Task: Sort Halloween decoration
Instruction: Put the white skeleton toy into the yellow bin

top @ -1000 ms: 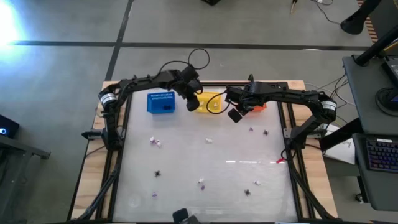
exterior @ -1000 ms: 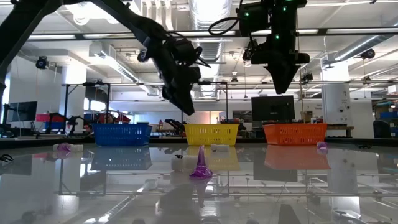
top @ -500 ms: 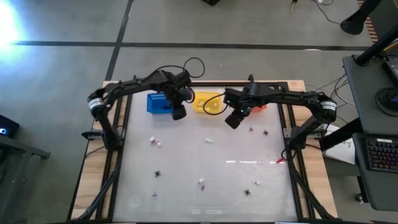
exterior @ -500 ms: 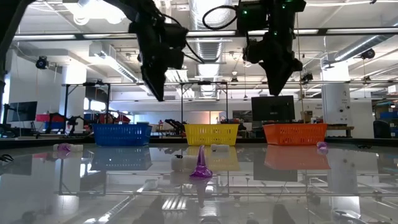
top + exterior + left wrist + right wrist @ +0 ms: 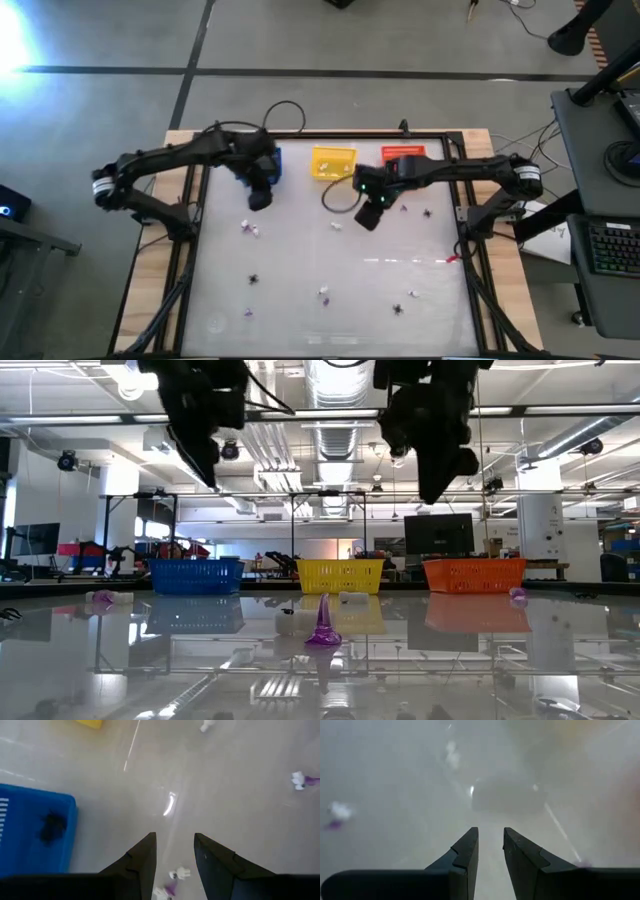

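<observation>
Small white, purple and black Halloween trinkets lie scattered on the glossy table: a white and purple pair [image 5: 250, 229], a white one [image 5: 337, 225], a black one [image 5: 427, 213], and a purple cone [image 5: 322, 625]. My left gripper [image 5: 258, 198] hangs open in the air just in front of the blue basket [image 5: 272, 160]. A white and purple pair [image 5: 172, 879] shows on the table far below its fingertips. My right gripper [image 5: 368, 215] hovers in front of the yellow basket [image 5: 333, 162], open by a narrow gap [image 5: 490, 845], with nothing between the fingers.
Blue, yellow and orange-red [image 5: 403, 155] mesh baskets stand in a row along the far edge. A black trinket [image 5: 52, 825] lies in the blue basket [image 5: 30, 835]. More trinkets lie toward the near edge [image 5: 323, 293]. A cable loops between the yellow basket and the right arm.
My left gripper has swung from over the yellow basket toward the table's left and near edge, past the blue basket, and has risen. My right gripper has come away from the orange-red basket toward the near edge and has turned at the wrist.
</observation>
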